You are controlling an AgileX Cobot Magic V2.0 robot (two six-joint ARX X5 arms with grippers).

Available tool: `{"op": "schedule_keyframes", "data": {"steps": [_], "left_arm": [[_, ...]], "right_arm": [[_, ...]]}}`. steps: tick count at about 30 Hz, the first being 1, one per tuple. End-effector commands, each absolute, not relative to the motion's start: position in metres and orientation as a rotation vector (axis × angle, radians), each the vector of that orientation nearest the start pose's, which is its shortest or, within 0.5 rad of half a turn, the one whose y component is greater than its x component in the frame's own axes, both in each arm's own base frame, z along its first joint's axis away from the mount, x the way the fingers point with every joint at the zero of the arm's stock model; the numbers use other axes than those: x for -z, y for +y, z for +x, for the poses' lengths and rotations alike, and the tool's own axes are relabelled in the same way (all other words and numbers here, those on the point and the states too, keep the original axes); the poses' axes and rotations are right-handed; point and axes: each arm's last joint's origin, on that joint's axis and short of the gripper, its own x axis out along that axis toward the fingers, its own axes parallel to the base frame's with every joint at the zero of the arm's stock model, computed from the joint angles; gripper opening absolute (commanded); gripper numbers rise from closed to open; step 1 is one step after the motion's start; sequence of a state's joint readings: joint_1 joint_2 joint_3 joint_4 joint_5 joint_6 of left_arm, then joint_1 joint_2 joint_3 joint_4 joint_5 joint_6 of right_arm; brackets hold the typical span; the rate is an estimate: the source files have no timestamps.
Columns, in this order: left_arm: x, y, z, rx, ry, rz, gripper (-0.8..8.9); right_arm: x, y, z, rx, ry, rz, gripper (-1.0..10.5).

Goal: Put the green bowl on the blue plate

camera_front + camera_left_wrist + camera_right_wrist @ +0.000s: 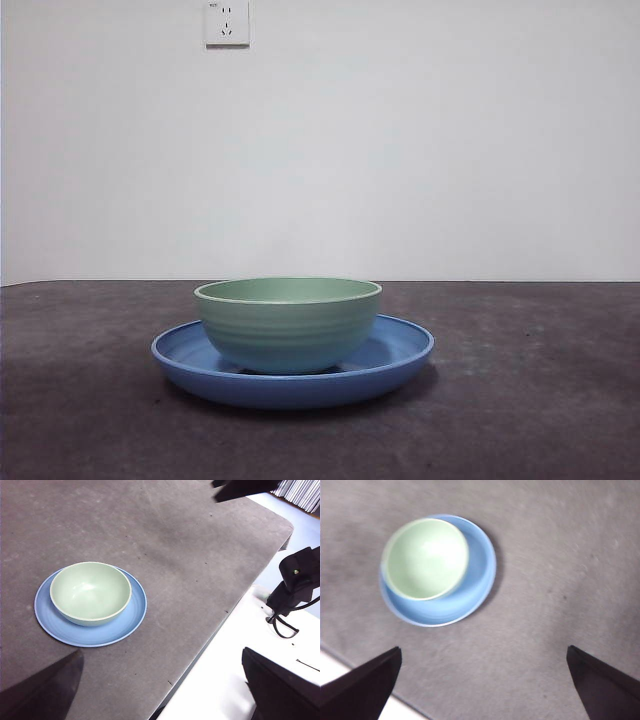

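Note:
The green bowl (288, 322) stands upright inside the blue plate (400, 352) on the dark table. It sits a little off the plate's centre. Both show in the left wrist view, the bowl (90, 591) on the plate (131, 617), and in the right wrist view, the bowl (426, 559) on the plate (480, 575). My left gripper (162, 690) is open and empty, high above the table and away from the bowl. My right gripper (485, 680) is open and empty, high above the table beside the plate. Neither gripper shows in the front view.
The dark grey table (540, 400) runs to a white wall with a socket (227, 22). In the left wrist view the table's edge (235, 605) borders a white surface, with a black arm part (297, 580) and cables beyond it.

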State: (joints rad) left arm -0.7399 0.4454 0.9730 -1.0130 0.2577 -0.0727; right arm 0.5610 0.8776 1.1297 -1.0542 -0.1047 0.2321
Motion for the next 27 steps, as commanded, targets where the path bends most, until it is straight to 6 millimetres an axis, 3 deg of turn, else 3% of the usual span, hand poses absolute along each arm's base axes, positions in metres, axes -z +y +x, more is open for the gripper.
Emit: {"op": "schedule_keyframes", "data": {"steps": [1,10,20,22,23,25,26,27], "left_arm": [[-0.351,-0.038,0.030,0.965,0.514,0.046,5.01],[-0.351,-0.038,0.030,0.965,0.514,0.047,5.01],[-0.351,-0.038,0.030,0.965,0.514,0.047,4.96],[-0.351,-0.038,0.030,0.965,0.514,0.047,4.43],[-0.351,-0.038,0.030,0.965,0.515,0.047,3.73],[-0.350,-0.038,0.030,0.965,0.517,0.048,-0.01],[-0.351,-0.038,0.030,0.965,0.515,0.048,0.27],[-0.351,-0.038,0.030,0.965,0.514,0.047,0.14]], "right_arm": [[-0.357,0.070,0.096,-0.589,0.804,0.014,5.4],[-0.336,0.042,0.046,-0.713,0.683,0.042,5.4],[-0.333,0.033,0.034,-0.739,0.643,0.042,5.4],[-0.333,0.033,0.034,-0.740,0.642,0.042,5.3],[-0.333,0.033,0.034,-0.740,0.643,0.042,4.8],[-0.333,0.033,0.034,-0.737,0.646,0.049,1.7],[-0.333,0.033,0.034,-0.736,0.647,0.053,0.5],[-0.333,0.033,0.034,-0.735,0.648,0.055,0.0]]}}
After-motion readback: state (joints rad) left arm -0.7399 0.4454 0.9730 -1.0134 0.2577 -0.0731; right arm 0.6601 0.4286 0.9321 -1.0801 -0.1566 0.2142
